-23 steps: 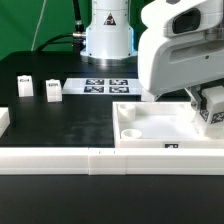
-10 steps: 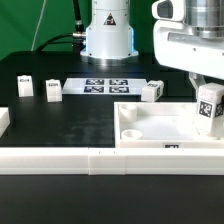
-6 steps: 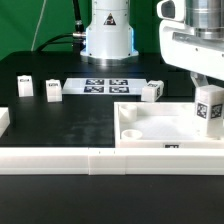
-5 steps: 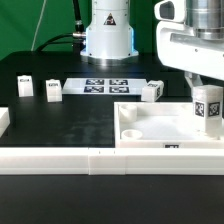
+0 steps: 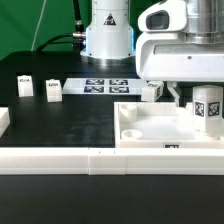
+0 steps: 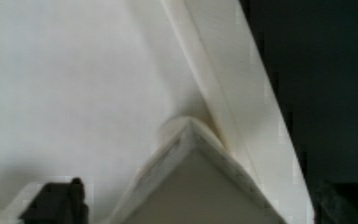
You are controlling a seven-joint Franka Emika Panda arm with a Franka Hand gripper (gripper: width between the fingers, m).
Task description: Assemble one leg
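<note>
Black desk and a green backdrop framed the white tray-like part, which lay flat with its round holes facing up. Above the tray-like part's right-hand corner hung the gripper, jaws spread wide and holding nothing. The wrist view showed the leg between the dark fingertips. The leg stood upright at the tray-like part's corner on the exterior view's right, its tag toward the camera, between the gripper's open jaws. Three similar tagged blocks sat on the desk beyond the tray-like part: one near its far edge, two well off toward the exterior view's left. The marker board lay behind the tray-like part.
</note>
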